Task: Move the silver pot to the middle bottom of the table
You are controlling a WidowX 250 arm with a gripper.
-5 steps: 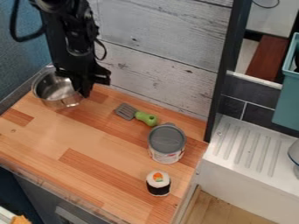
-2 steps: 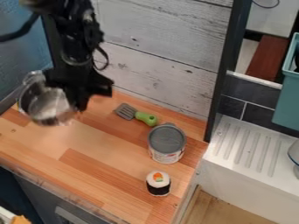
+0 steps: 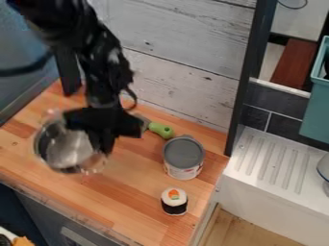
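The black gripper [image 3: 101, 150] hangs over the left-centre of the wooden table [image 3: 138, 192], shut on the right side of the silver pot. The pot [image 3: 64, 148] is tilted, its open inside facing the camera, and it is held over the left part of the table. Part of the pot's rim lies hidden behind the gripper.
Right of the gripper lies a green-handled spatula [image 3: 160, 129], its blade partly covered by the arm. A grey-lidded can [image 3: 183, 156] and a sushi toy [image 3: 174, 201] stand on the right side. A white sink [image 3: 276, 168] adjoins the table's right edge.
The pot was at the table's back left corner. It has come up and forward toward the camera side with the gripper, then slightly right; the arm now covers the spatula's blade partly.
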